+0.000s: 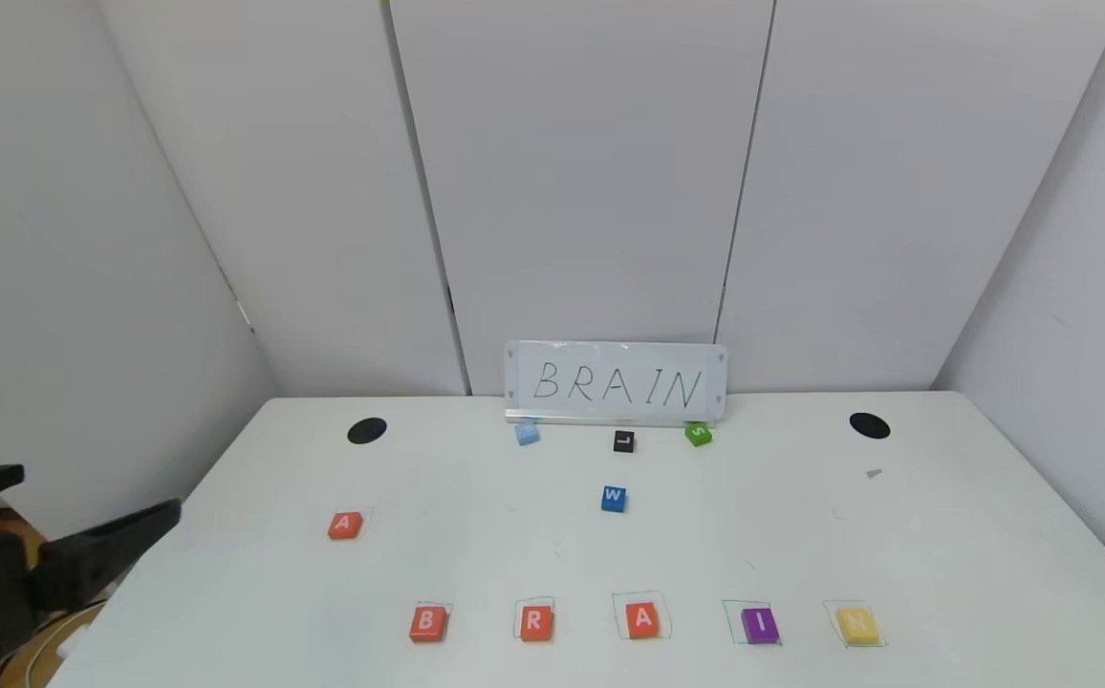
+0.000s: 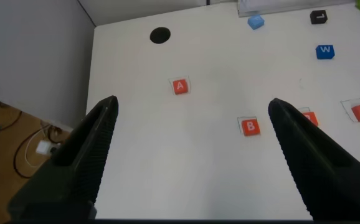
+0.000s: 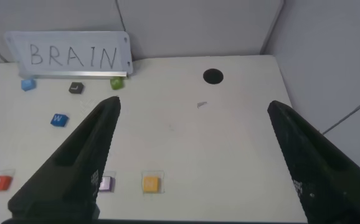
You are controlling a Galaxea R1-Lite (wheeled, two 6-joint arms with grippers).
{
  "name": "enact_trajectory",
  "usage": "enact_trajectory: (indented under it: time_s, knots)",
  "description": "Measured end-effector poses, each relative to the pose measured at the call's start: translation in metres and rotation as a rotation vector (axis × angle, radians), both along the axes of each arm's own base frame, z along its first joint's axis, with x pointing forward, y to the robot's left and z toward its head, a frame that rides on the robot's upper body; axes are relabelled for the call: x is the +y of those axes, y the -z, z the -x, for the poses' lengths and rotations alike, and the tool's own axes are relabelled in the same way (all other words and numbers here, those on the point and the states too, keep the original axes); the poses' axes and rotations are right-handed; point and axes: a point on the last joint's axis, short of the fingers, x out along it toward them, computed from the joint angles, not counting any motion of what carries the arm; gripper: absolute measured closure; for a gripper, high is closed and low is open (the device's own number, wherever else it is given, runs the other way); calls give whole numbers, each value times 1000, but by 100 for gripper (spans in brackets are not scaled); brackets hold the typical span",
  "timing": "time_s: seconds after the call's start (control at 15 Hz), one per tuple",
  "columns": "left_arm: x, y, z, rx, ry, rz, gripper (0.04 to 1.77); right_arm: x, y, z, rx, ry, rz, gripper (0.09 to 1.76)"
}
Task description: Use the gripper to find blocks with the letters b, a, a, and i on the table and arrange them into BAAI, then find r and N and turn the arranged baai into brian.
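Note:
Along the front of the white table [image 1: 801,535] runs a row of blocks, each in a pen-drawn square: orange B [image 1: 426,623], orange r [image 1: 535,622], orange A [image 1: 642,620], purple I [image 1: 760,625], yellow N [image 1: 859,625]. A second orange A [image 1: 345,525] lies apart, farther back on the left. My left gripper [image 2: 192,106] hangs open and holds nothing, off the table's left edge; its view shows that lone A [image 2: 180,86] and B [image 2: 250,127]. Raised at the far right, my right gripper [image 3: 194,106] is open too, with N [image 3: 151,183] and I [image 3: 106,183] below it.
A white sign reading BRAIN [image 1: 616,384] stands at the back edge. Before it lie a light blue block [image 1: 527,433], a black L block [image 1: 623,440] and a green S block [image 1: 698,434]; a blue W block [image 1: 614,498] lies nearer. Two black holes [image 1: 367,430] [image 1: 869,425] mark the back corners.

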Motion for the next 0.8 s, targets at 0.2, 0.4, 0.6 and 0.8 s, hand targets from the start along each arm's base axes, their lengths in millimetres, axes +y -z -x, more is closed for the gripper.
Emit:
enact_trajectory:
  time_s: [0.2, 0.4, 0.6, 0.8]
  knots:
    - [8, -7, 37, -88, 28, -25, 9, 1, -3, 42, -60, -51, 7, 15]
    - [18, -5, 78, -177, 49, -60, 9, 0, -3, 87, -143, -80, 31, 15]
    - [22, -5, 94, -237, 49, -51, 9, 0, -4, 104, -203, -81, 34, 15]
    - [24, 0, 106, -248, 52, -95, 9, -1, 0, 117, -207, -65, 54, 14]
